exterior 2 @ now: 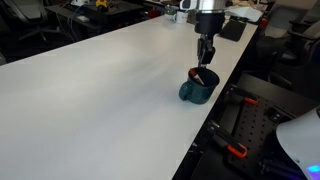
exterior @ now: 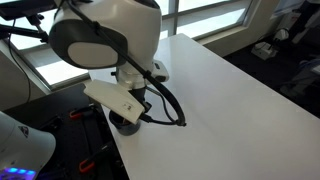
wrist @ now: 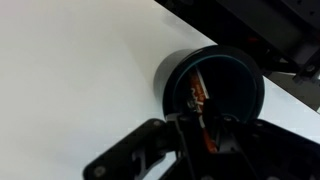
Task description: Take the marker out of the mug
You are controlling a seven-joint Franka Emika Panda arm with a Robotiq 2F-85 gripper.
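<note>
The dark mug [exterior 2: 190,94] stands upright on the white table [exterior 2: 100,90] near its edge. It also shows in the wrist view [wrist: 172,72], and in an exterior view [exterior: 125,124] it is mostly hidden under the arm. The reddish-brown marker [wrist: 199,96] leans inside the mug, and its top sticks out above the rim [exterior 2: 201,77]. My gripper [exterior 2: 205,66] comes straight down over the mug's mouth. In the wrist view its fingers [wrist: 204,128] are above the mug, not gripping the marker. The marker's lower end is still inside the mug.
The mug is close to the table's edge [exterior 2: 215,115], with red-and-black equipment [exterior 2: 240,150] below it. A black cable [exterior: 172,108] loops from the arm over the table. Desks and clutter stand beyond the far end [exterior 2: 100,8].
</note>
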